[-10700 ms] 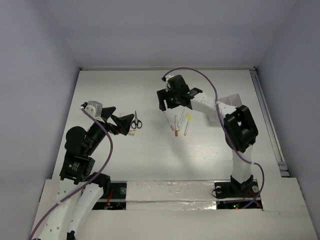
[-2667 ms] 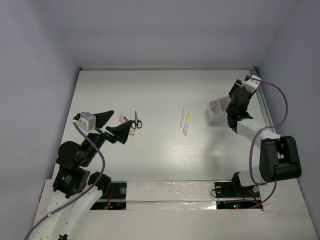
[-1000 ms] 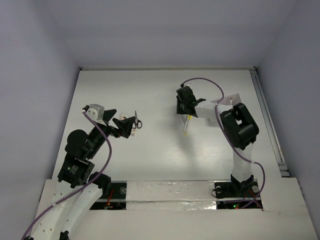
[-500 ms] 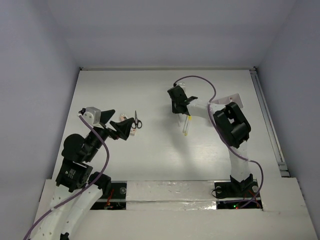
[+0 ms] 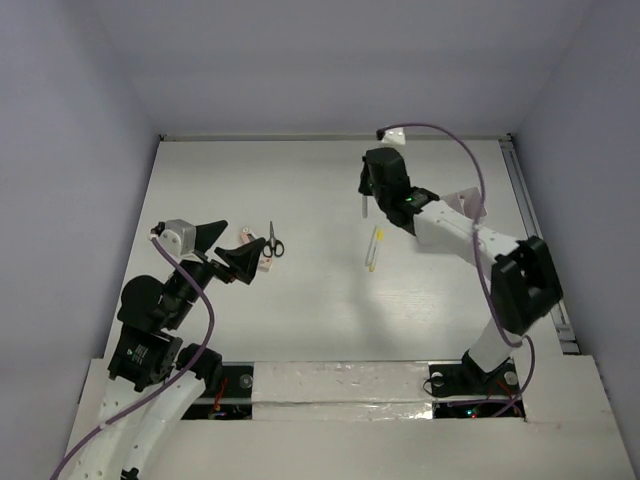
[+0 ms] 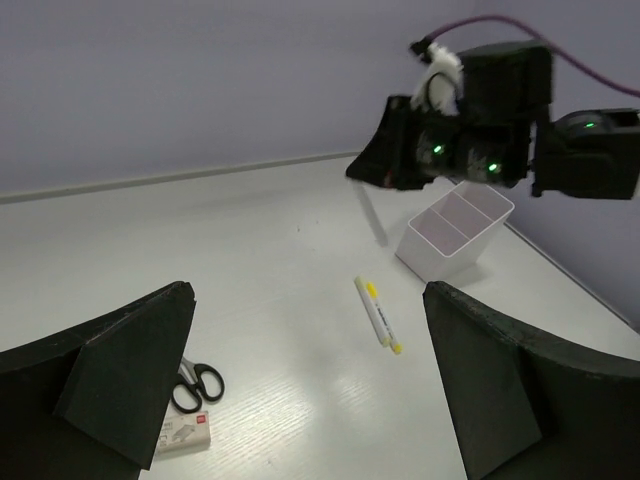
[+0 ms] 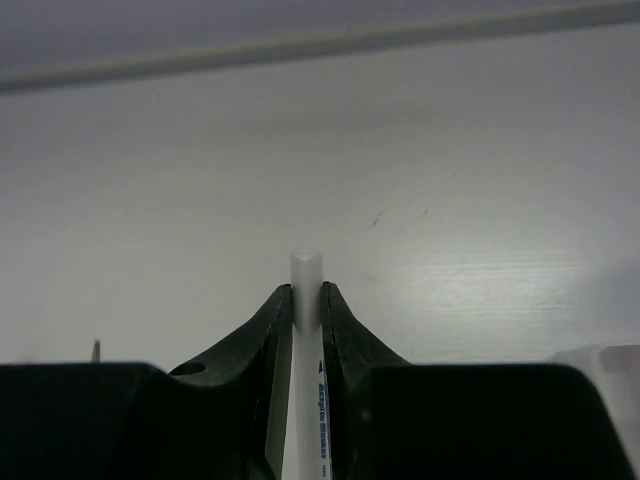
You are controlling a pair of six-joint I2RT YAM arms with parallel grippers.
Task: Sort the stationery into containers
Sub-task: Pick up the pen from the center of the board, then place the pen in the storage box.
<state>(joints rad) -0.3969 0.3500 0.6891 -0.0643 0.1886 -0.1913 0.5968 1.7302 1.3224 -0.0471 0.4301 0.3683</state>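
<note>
1. The right gripper [image 7: 306, 294] is clenched on a thin white pen [image 7: 305, 265]. Both black fingers press its sides, and its blunt end sticks out past the fingertips (blue print runs down the barrel, too small to read).
2. In the top view this held pen [image 5: 362, 205] sits above centre, slightly right, below the gripper's dark body. In the left wrist view it hangs tilted from the gripper and seems to be off the white table [image 5: 300, 320].
3. Two white pens with yellow ends [image 5: 373, 248] lie side by side on the table, near the frame's centre and just below the held pen. They are apart from it.
4. The whitish rectangular box [image 6: 455, 235] stands upright at centre right of the left wrist view, and inner walls split it into three compartments. In the top view the right arm partly hides it at right of centre.
5. The left gripper [image 5: 228, 248] is released, its two black fingers spread wide with nothing between them. It sits at left of centre in the top view.
6. Small black-handled scissors [image 5: 274, 240] lie closed on the table, just right of the left gripper.
7. A small pale pinkish block [image 6: 183, 432] rests just beside the scissor handles, in the lower left of the left wrist view. Whether the two touch cannot be told.
</note>
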